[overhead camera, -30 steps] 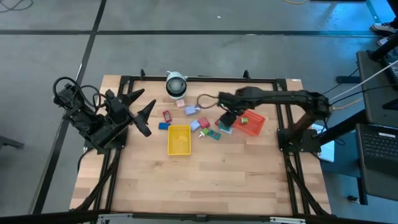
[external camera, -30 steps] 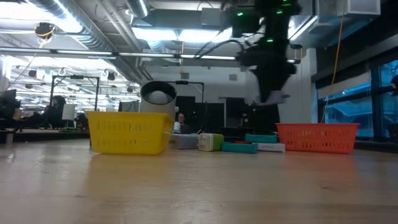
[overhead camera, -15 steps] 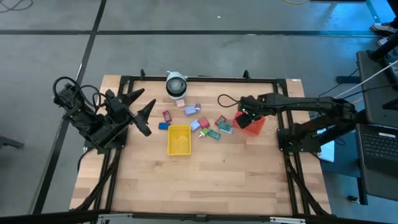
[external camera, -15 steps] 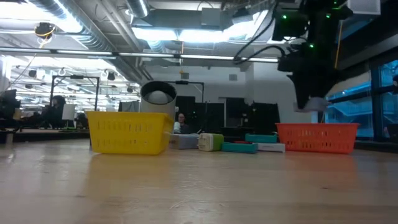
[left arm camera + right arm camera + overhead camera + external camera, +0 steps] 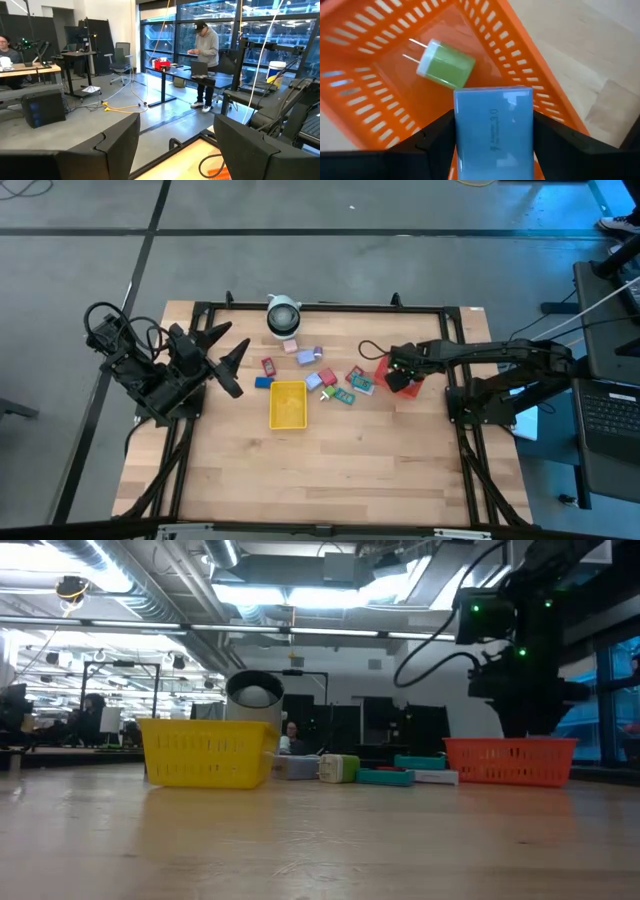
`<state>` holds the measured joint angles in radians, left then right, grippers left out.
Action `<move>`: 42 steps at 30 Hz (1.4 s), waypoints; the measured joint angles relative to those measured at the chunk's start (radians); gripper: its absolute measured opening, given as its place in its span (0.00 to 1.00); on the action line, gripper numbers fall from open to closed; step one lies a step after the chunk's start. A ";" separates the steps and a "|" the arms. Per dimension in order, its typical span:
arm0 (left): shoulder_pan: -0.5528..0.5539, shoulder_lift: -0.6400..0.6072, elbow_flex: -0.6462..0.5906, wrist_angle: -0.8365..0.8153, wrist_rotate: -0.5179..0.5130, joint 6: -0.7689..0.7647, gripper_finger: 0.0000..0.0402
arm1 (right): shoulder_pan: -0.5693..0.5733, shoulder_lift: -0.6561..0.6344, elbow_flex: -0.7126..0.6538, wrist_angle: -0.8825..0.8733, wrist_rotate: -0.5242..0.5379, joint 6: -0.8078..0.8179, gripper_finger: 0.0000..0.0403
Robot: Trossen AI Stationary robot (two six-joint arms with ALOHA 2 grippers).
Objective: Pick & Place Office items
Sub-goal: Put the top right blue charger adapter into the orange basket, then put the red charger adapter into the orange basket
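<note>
Big open-plan room behind the table w/ ceiling light strips, desks, office chairs, glass wall; a person in a grey hoodie [image 5: 206,47] stands at a desk, another sits at far edge of left wrist view.

Light wooden slat table [image 5: 330,470] w/ black frame rails. Landmark: yellow rectangular plastic basket [image 5: 287,404], about mid-table.

Right arm reaches in from the side opposite the left arm; right gripper [image 5: 399,375] is over the red-orange rectangular plastic basket [image 5: 412,386], which sits well to the right of the yellow one. Its fingers are clamped on a light-blue flat rectangular packet [image 5: 493,131], held above the orange basket's floor. Inside, below it, lies a green-and-white plug-like block [image 5: 445,65].

Left arm waits well left of the yellow basket, at table edge; left gripper [image 5: 228,362] w/ fingers spread, nothing in it.

White round object w/ dark centre [image 5: 284,315] stands behind the yellow basket, near the back rail.

Small flat office items [image 5: 318,373] in red, blue, lavender, teal lie scattered on the wood just behind and right of the yellow basket, btw it and the orange one.
</note>
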<state>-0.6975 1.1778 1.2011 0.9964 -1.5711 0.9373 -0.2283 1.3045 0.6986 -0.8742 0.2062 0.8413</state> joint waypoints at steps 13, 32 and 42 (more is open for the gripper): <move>0.000 0.000 0.000 0.002 0.000 0.000 0.62 | 0.000 0.000 -0.008 0.014 0.014 0.007 0.57; 0.000 0.000 0.000 0.011 0.000 0.000 0.62 | 0.000 0.000 -0.008 -0.008 0.040 0.112 0.71; 0.000 0.000 0.000 0.018 0.000 0.000 0.62 | 0.035 0.000 0.050 0.150 0.082 0.082 0.74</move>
<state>-0.6975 1.1778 1.2011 1.0143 -1.5711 0.9371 -0.1936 1.3045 0.7483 -0.7239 0.2886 0.9233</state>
